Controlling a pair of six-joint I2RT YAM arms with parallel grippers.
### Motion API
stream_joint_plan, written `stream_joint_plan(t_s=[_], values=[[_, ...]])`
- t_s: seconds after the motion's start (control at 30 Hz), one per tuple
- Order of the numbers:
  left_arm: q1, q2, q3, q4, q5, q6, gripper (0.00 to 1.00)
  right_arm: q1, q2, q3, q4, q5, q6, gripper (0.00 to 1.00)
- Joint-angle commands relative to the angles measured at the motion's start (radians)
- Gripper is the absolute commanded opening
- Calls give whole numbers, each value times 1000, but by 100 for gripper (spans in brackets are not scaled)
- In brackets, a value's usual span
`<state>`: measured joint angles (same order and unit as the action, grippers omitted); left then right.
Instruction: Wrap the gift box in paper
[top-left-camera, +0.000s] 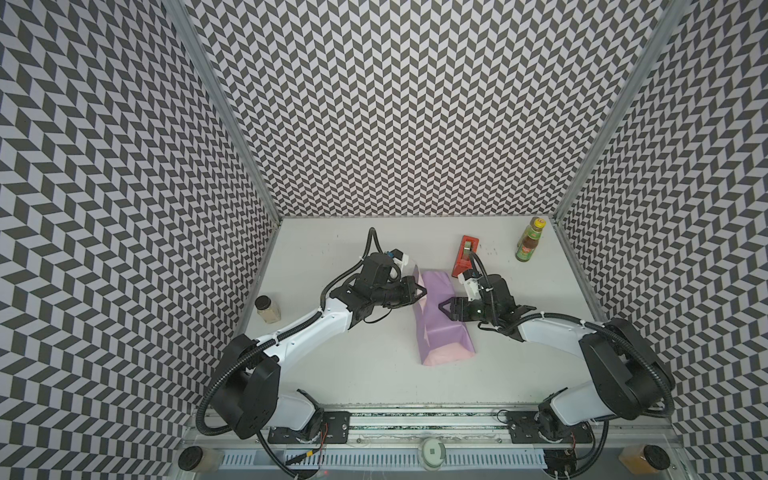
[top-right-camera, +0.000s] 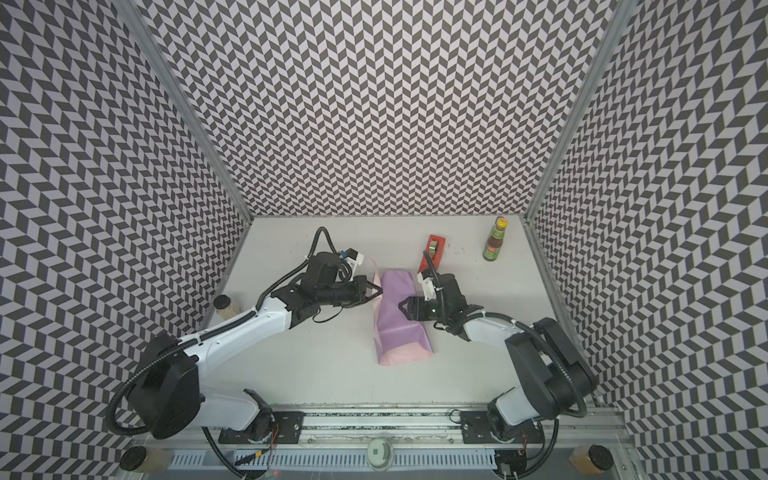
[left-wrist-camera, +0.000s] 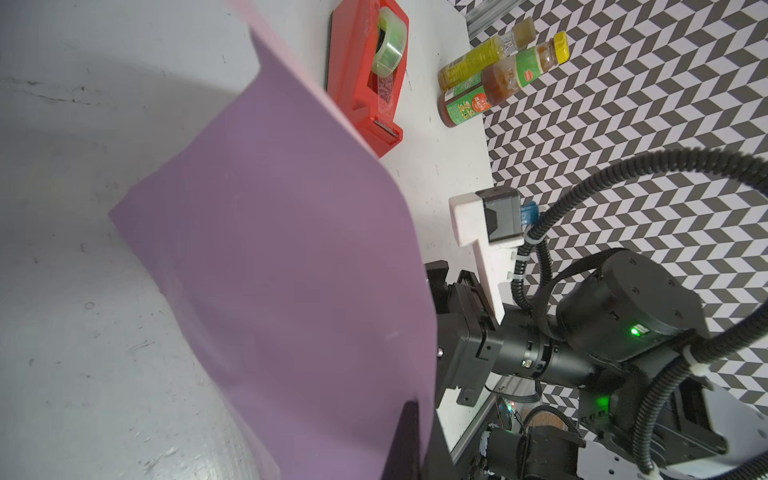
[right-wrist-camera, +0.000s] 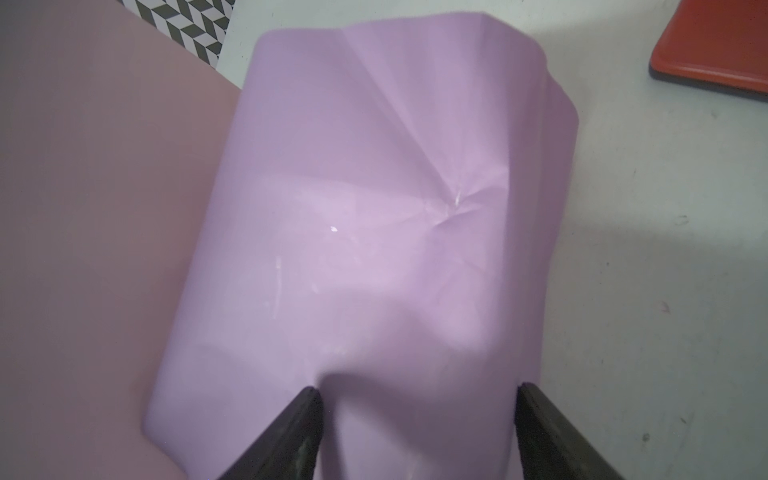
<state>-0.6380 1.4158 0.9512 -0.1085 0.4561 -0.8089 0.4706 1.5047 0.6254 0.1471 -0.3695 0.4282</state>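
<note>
The paper (top-left-camera: 440, 328) (top-right-camera: 395, 324) lies folded into a long lilac bundle mid-table, with its pale pink face showing at the near end. The gift box is hidden under it. My left gripper (top-left-camera: 422, 293) (top-right-camera: 376, 291) is shut on the paper's left edge and holds that flap raised; in the left wrist view the lilac sheet (left-wrist-camera: 270, 249) runs into the left gripper (left-wrist-camera: 415, 411). My right gripper (top-left-camera: 442, 309) (top-right-camera: 401, 305) (right-wrist-camera: 417, 395) is part shut, its two fingers holding the right side of the creased paper (right-wrist-camera: 353, 249) between them.
A red tape dispenser (top-left-camera: 465, 255) (top-right-camera: 432, 251) (left-wrist-camera: 365, 83) stands just behind the paper, close to the right wrist. A sauce bottle (top-left-camera: 528, 240) (top-right-camera: 494, 239) stands at the back right. A small jar (top-left-camera: 268, 309) (top-right-camera: 226, 307) sits at the table's left edge.
</note>
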Motion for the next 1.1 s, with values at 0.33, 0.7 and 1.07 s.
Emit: stream_joint_plan(t_s=[0.33, 0.7, 1.07], values=[[-38, -82, -16, 113, -175, -3, 0, 20, 49, -38, -150, 58, -19, 71], [-42, -146, -100, 71, -191, 66, 0, 20, 55, -35, -154, 60, -16, 71], [-5, -269, -223, 35, -242, 66, 0, 22, 55, -35, -157, 66, -14, 71]])
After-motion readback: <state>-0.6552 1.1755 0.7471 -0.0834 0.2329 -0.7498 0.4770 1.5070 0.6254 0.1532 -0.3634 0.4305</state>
